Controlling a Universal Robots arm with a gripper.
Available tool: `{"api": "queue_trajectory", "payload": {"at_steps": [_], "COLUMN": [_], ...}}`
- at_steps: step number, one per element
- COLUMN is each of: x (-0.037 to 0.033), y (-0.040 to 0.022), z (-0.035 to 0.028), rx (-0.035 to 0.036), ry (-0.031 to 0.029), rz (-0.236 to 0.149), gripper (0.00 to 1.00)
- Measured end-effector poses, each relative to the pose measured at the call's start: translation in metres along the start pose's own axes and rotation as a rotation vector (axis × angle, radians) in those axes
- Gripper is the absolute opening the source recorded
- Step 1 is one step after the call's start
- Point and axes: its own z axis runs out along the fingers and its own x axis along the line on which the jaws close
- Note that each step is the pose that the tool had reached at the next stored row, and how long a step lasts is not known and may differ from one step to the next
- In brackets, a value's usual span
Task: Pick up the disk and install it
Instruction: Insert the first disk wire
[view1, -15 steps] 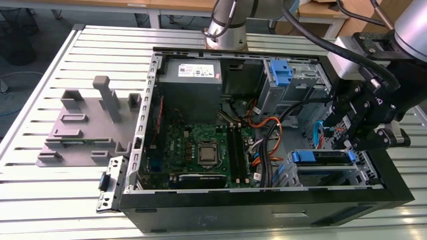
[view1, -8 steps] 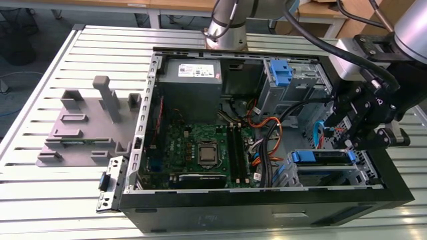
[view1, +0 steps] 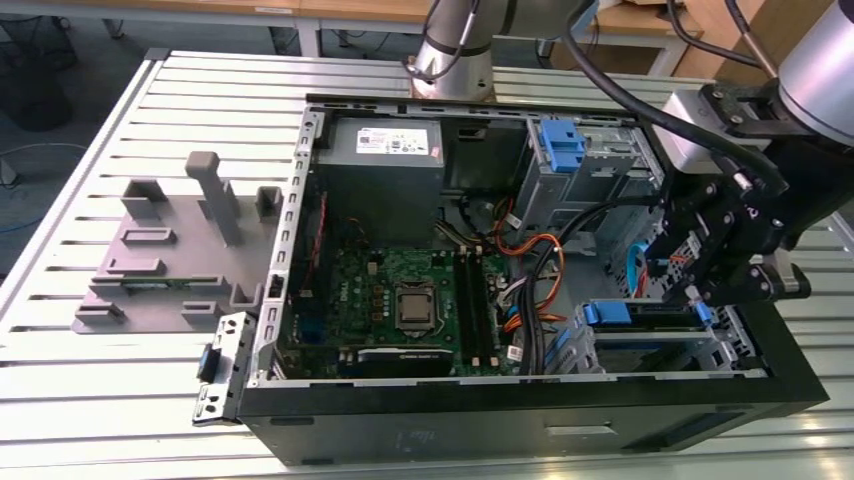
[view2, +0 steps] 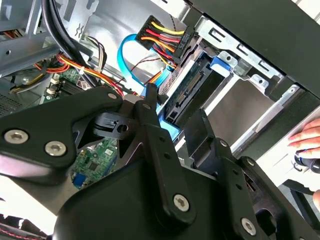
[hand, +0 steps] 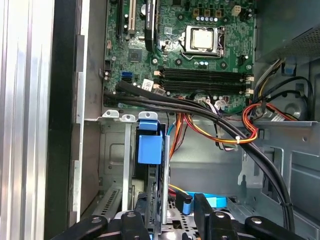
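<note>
Disk (hand: 150, 150) is sitting edge-up in the metal drive cage (hand: 112, 145), directly ahead of the gripper (hand: 172, 212). Gripper fingers are straddling its near end; can't tell if they're clamping. Motherboard (hand: 185, 55) is lying beyond.

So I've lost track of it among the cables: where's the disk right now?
The disk sits in the drive cage at the exterior view's right end of the computer case, just under the gripper, beside the orange and blue cables.
</note>
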Motion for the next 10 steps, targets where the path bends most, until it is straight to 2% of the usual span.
{"api": "queue_trajectory", "payload": {"at_steps": [5, 10], "x": [0.0009, 0.0013], "y": [0.0002, 0.0045], "z": [0.0016, 0.0018], "rx": [0.0, 0.0019], "ry": [0.0011, 0.001], "rz": [0.0, 0.0], "gripper": [0.49, 0.49]}}
